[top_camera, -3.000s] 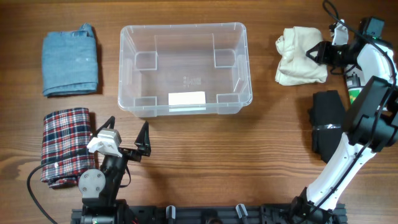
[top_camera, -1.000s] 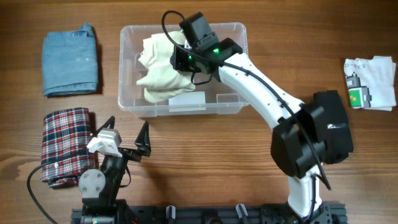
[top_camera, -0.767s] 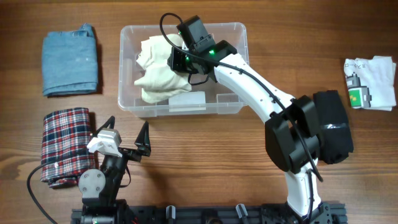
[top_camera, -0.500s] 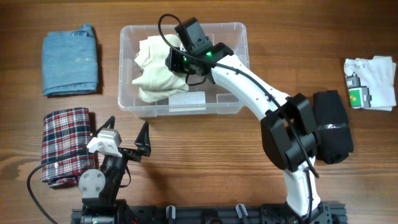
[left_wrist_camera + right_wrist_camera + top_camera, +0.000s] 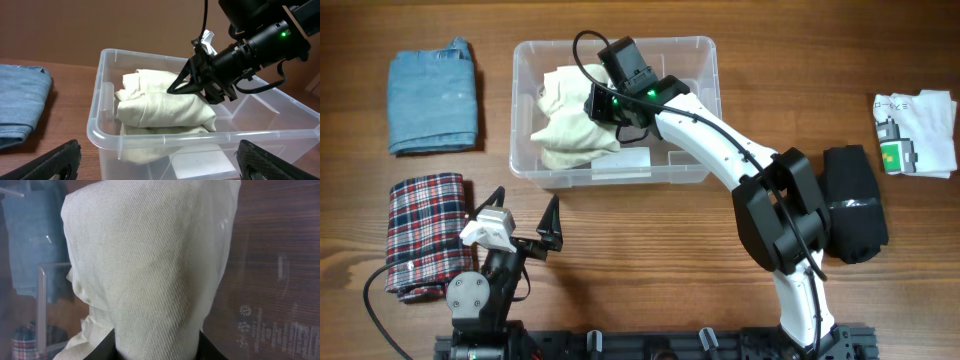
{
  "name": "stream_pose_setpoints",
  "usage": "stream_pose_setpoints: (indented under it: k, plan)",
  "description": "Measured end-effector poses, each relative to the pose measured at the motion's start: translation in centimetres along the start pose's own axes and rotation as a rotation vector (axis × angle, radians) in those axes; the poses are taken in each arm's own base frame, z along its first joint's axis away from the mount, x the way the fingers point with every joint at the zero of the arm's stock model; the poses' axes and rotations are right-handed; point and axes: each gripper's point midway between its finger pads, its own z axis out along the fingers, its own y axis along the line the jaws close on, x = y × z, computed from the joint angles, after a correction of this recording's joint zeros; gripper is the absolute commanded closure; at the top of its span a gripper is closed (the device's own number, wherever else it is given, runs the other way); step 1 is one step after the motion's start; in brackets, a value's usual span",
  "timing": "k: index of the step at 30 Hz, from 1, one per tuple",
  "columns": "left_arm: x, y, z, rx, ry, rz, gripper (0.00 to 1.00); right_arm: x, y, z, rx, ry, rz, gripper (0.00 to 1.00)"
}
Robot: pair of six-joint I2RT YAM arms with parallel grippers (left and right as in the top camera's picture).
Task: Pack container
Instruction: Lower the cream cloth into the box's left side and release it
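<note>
Overhead view: I read the right gripper (image 5: 595,107) inside the container (image 5: 620,44), jaws partly closed and pinching the cream cloth (image 5: 563,122). The cloth fills the container's left half and runs from the claw toward the left end wall, along the bin's long axis. The left gripper (image 5: 525,208) stands wide open and empty, well apart. I judge that release falls to the right arm.

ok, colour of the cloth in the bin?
Cream. The cloth shows best in the left wrist view.
</note>
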Motion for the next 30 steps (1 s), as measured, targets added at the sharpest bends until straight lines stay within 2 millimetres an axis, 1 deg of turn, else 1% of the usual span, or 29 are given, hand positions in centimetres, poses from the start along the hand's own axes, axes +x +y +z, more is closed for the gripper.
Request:
stream_pose_setpoints:
  k: [8, 12, 14, 15, 17, 18, 22, 23, 24, 30]
  plan:
    - [0.0, 0.0, 0.0, 0.0, 0.0, 0.0, 0.0, 0.6, 0.8, 0.2, -0.008, 0.007, 0.003, 0.96]
    - [0.0, 0.0, 0.0, 0.0, 0.0, 0.0, 0.01, 0.9, 0.4, 0.7, -0.001, 0.016, 0.006, 0.95]
    - [0.0, 0.0, 0.0, 0.0, 0.0, 0.0, 0.0, 1.2, 0.1, 1.1, 0.006, 0.024, 0.011, 0.89]
    - [0.0, 0.0, 0.0, 0.0, 0.0, 0.0, 0.0, 1.2, 0.0, 1.2, 0.007, 0.026, 0.012, 0.79]
    - [0.0, 0.0, 0.0, 0.0, 0.0, 0.0, 0.0, 1.3, -0.1, 1.3, 0.01, 0.029, 0.013, 0.55]
    - [0.0, 0.0, 0.0, 0.0, 0.0, 0.0, 0.0, 1.3, -0.1, 1.3, 0.01, 0.029, 0.012, 0.5]
    - [0.0, 0.0, 0.0, 0.0, 0.0, 0.0, 0.0, 1.3, -0.1, 1.3, 0.01, 0.029, 0.02, 0.46]
    - [0.0, 0.0, 0.0, 0.0, 0.0, 0.0, 0.0, 1.3, -0.1, 1.3, 0.01, 0.029, 0.02, 0.36]
    - [0.0, 0.0, 0.0, 0.0, 0.0, 0.0, 0.0, 1.3, -0.1, 1.3, 0.01, 0.029, 0.02, 0.32]
    - [0.0, 0.0, 0.0, 0.0, 0.0, 0.0, 0.0, 1.0, -0.2, 1.4, 0.025, 0.009, -0.034, 0.3]
